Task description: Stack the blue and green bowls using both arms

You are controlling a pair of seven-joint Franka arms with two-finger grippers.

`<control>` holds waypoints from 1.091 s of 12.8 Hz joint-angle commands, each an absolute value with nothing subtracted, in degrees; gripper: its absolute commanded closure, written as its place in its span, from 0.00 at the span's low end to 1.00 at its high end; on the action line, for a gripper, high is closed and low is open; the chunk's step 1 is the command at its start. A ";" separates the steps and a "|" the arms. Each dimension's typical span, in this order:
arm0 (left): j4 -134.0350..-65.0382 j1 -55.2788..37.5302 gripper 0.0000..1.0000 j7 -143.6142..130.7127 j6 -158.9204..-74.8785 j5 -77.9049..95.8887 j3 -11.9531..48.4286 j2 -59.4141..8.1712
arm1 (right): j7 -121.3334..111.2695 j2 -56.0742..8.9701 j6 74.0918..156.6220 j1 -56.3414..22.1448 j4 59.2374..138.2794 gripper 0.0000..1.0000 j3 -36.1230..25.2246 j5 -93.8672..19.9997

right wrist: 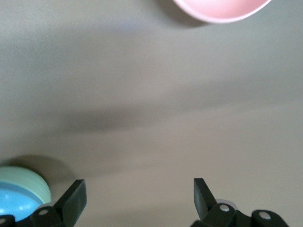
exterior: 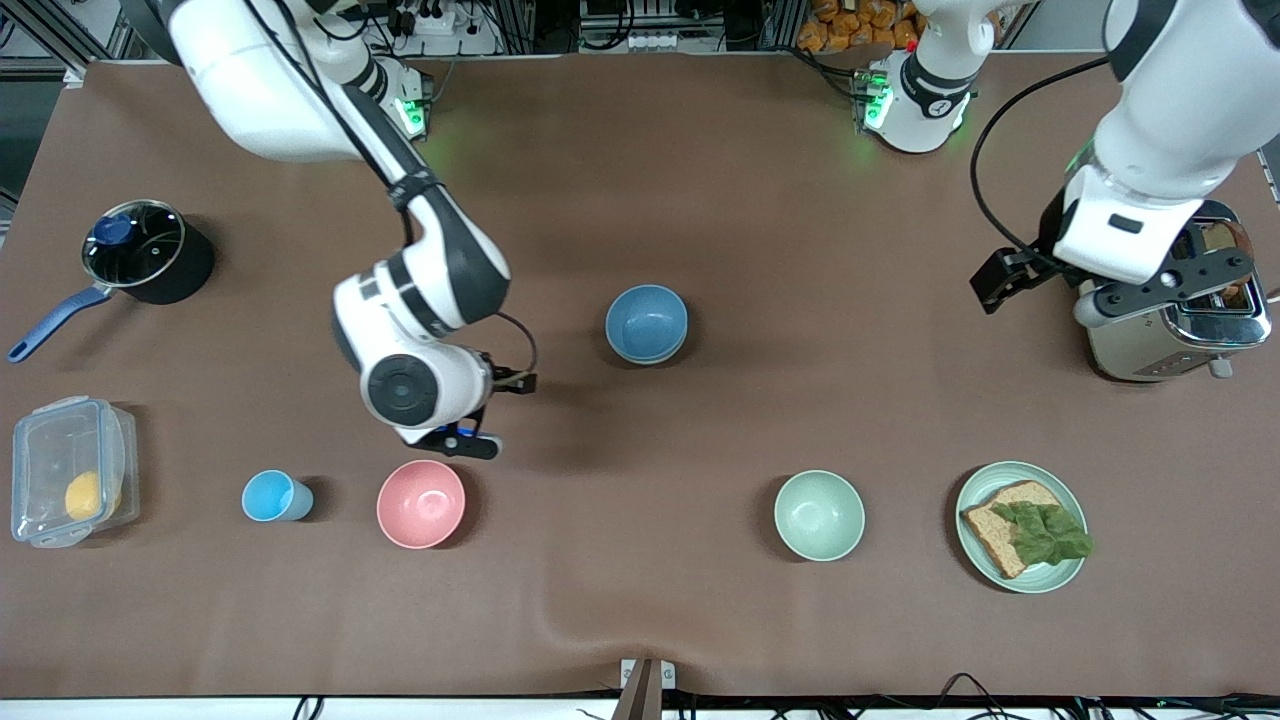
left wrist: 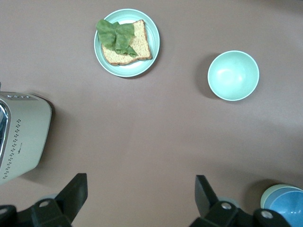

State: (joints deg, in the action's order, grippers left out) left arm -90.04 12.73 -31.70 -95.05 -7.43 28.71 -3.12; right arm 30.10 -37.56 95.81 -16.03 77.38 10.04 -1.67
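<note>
The blue bowl (exterior: 646,318) sits nested in the green bowl (exterior: 647,356) near the middle of the table. In the left wrist view the blue bowl (left wrist: 287,210) shows inside the green bowl's rim (left wrist: 269,193). In the right wrist view the blue bowl (right wrist: 13,201) also lies in the green bowl (right wrist: 33,182). My right gripper (exterior: 455,438) (right wrist: 137,189) is open and empty over bare table between the stack and a pink bowl (exterior: 421,503). My left gripper (exterior: 1170,285) (left wrist: 141,188) is open and empty, up by the toaster (exterior: 1165,335).
A paler mint bowl (exterior: 819,515) and a mint plate (exterior: 1066,572) with bread and lettuce stand nearer the front camera. A sky-blue cup (exterior: 275,496), a clear lidded box (exterior: 70,470) and a dark pot (exterior: 140,250) stand toward the right arm's end.
</note>
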 commanded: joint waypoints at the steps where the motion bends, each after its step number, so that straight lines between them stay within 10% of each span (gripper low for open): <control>1: -89.03 15.99 0.00 -24.29 -93.52 -3.71 28.66 -1.24 | 18.34 -27.81 95.54 -11.62 85.58 0.00 10.64 -0.53; 7: -89.03 2.57 0.00 -12.50 -91.32 -0.10 7.59 1.41 | -0.95 -10.66 94.32 -4.84 94.48 0.00 7.39 -0.53; 14: -89.03 2.11 0.00 -12.22 -91.23 0.09 6.94 1.67 | -15.47 -1.94 88.08 -3.43 94.13 0.00 -3.51 -1.23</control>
State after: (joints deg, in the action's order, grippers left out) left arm -88.87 2.45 -13.26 -92.04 -0.93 7.51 0.73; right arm -14.78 -5.03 88.72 -3.63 92.07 -2.64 -1.00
